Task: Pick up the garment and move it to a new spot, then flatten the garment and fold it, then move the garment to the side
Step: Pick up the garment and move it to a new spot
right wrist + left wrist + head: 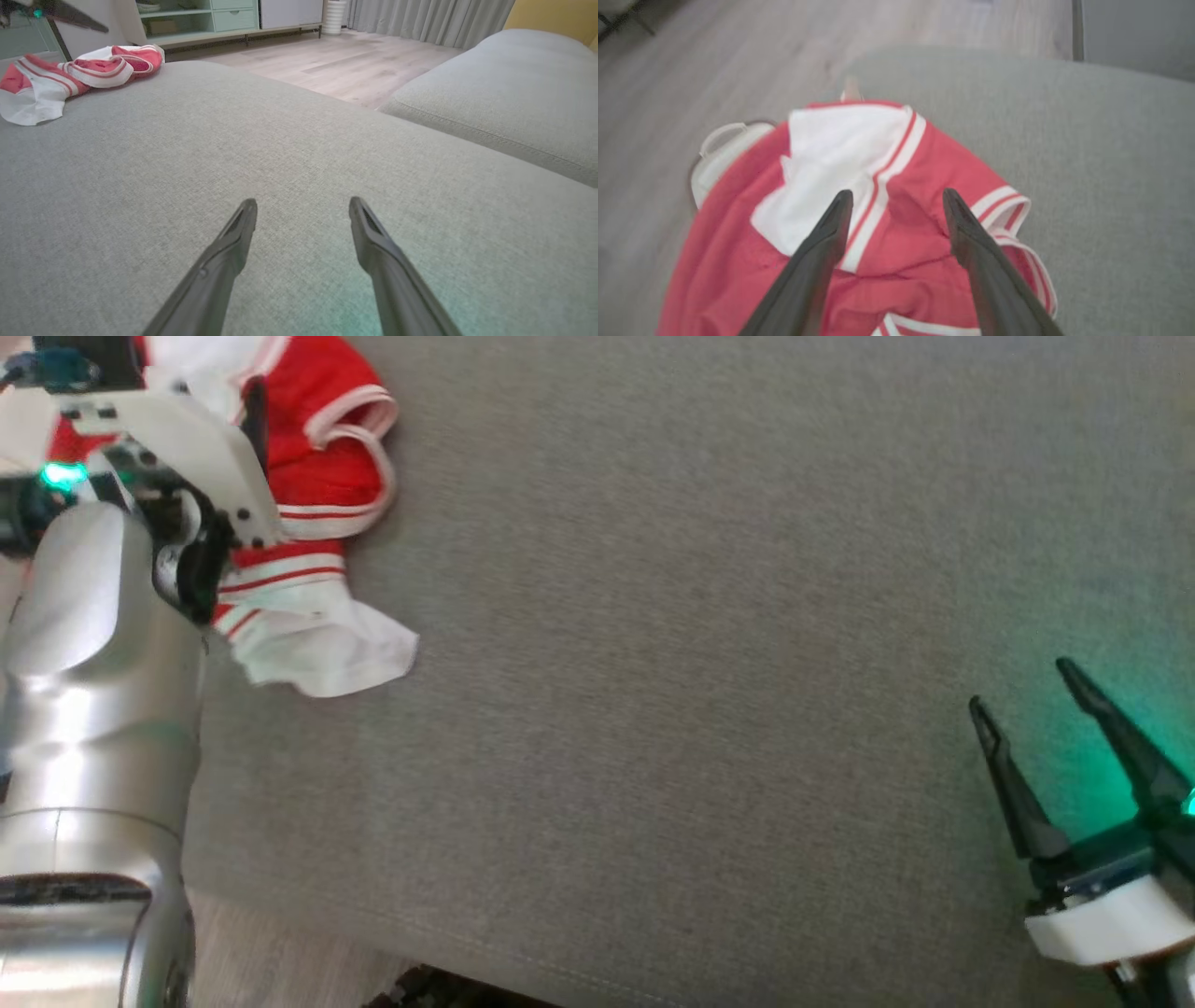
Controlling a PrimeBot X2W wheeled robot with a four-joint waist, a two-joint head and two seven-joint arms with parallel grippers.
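Garment (327,457): red with white panels and red-and-white striped trim, lying crumpled at the far left corner of the grey cushion (700,663). One white flap spreads flat toward the near side. In the left wrist view, the cloth's outer edge hangs past the cushion's border, over a pale handled object (719,149) that sits lower, beside the wooden floor (714,56).

Left gripper (897,193): fingers spread wide, nothing pinched between them. It points down at the garment, one finger over the white panel and the other over the red cloth. The right wrist view shows its dark tips hanging above the heap with a gap under them. The silver left forearm (93,644) covers part of the garment in the head view.

Right gripper (1020,684): fingers likewise spread, empty, low over bare cushion at the near right, well apart from the garment. A green glow falls on the fabric beside it.

Background, right wrist view: second cushion (504,93), pale green cabinet (210,18), curtains (420,18)
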